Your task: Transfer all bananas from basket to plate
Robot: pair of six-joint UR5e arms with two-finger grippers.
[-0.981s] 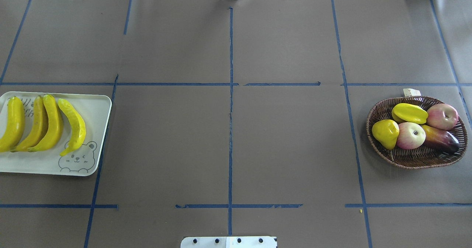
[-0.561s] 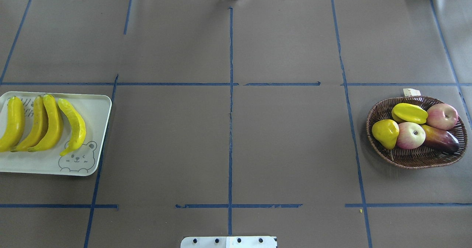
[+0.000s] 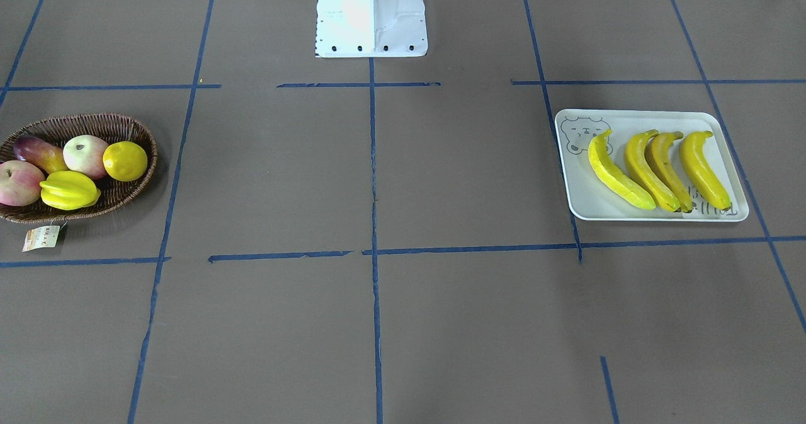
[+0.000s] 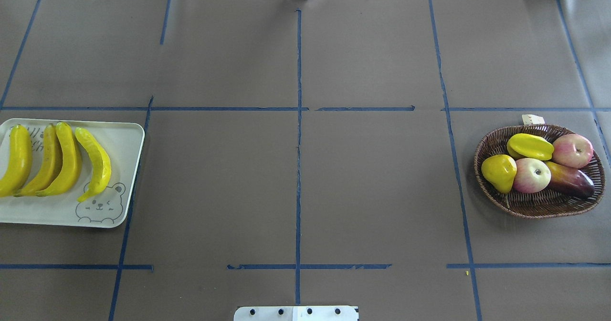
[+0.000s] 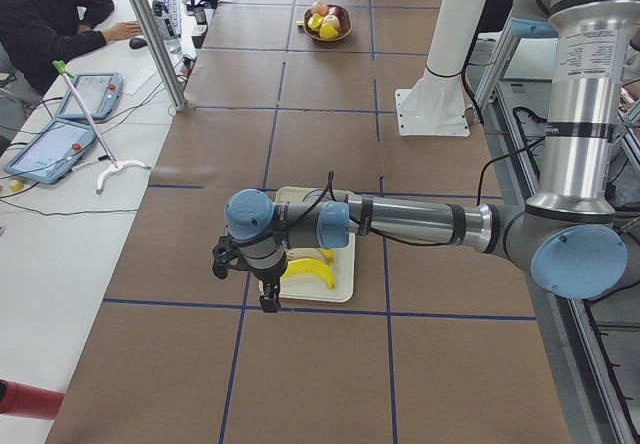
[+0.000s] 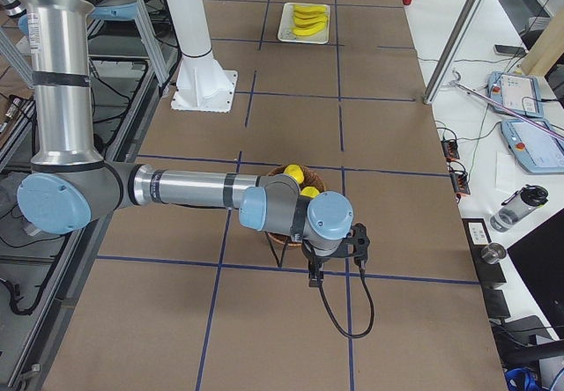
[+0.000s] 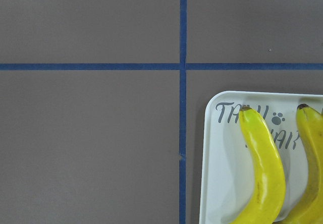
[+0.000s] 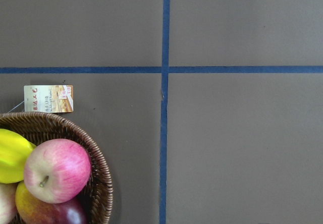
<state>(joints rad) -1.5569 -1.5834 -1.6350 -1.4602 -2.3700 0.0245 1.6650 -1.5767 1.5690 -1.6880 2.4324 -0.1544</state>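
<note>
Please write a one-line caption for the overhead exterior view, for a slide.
Four bananas lie side by side on the plate at left; the basket at right holds only other fruit.

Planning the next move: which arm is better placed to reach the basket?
Right. The right gripper hangs beside the basket, the left gripper far off by the plate. But no banana is left there; all four bananas lie on the plate.

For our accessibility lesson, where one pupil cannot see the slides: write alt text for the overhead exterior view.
Four bananas lie side by side on a pale bear-print plate at the view's left edge. At the far right, a wicker basket holds two apples, a starfruit, a yellow pear-shaped fruit and a dark purple-red fruit.
</note>
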